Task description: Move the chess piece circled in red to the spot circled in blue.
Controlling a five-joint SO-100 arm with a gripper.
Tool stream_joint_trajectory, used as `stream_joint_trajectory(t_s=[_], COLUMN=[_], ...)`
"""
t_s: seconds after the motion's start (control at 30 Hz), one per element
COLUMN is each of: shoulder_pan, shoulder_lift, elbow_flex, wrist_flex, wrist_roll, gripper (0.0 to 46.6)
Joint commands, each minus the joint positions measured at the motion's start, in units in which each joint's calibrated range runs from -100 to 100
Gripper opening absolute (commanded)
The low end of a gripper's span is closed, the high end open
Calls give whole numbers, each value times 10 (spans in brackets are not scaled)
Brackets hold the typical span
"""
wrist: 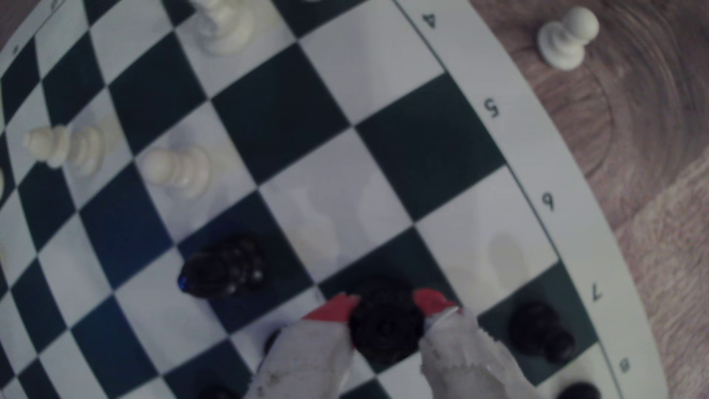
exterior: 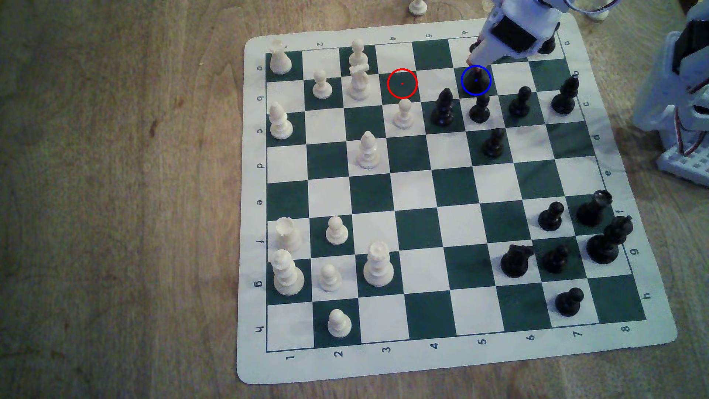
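The black chess piece [wrist: 385, 322] sits between the two red-tipped fingers [wrist: 333, 307] of my gripper [wrist: 385, 303], which is shut on it from both sides. In the exterior view the gripper [exterior: 472, 63] reaches down at the board's far edge. The chess piece [exterior: 475, 82] shows as a dark shape filling the blue-ringed spot [exterior: 462, 80], a dark green square. I cannot tell whether its base touches the board. Two squares towards the exterior view's left, the red-ringed green square [exterior: 401, 83] stands bare.
Black pieces crowd the spot: a bishop [exterior: 443, 107], a pawn [exterior: 479, 109], another pawn [exterior: 520, 101] and a tall bishop [exterior: 564, 96]. A white pawn [exterior: 403, 113] stands below the red ring. A white pawn [wrist: 568, 36] sits off the board. The arm's base [exterior: 683, 115] is at the exterior view's right.
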Motion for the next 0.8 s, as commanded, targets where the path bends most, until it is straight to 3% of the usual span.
stream_joint_trajectory(t_s=[0.0, 0.2, 0.4, 0.5, 0.77], shoulder_pan=[4, 12, 12, 13, 8], shoulder_lift=[-5, -9, -24, -33, -64], elbow_flex=[-4, -7, -1, 0, -8], wrist_flex=[-14, -17, 3, 11, 47], wrist_roll=[0, 3, 5, 5, 5], gripper=[17, 4, 140, 170, 194])
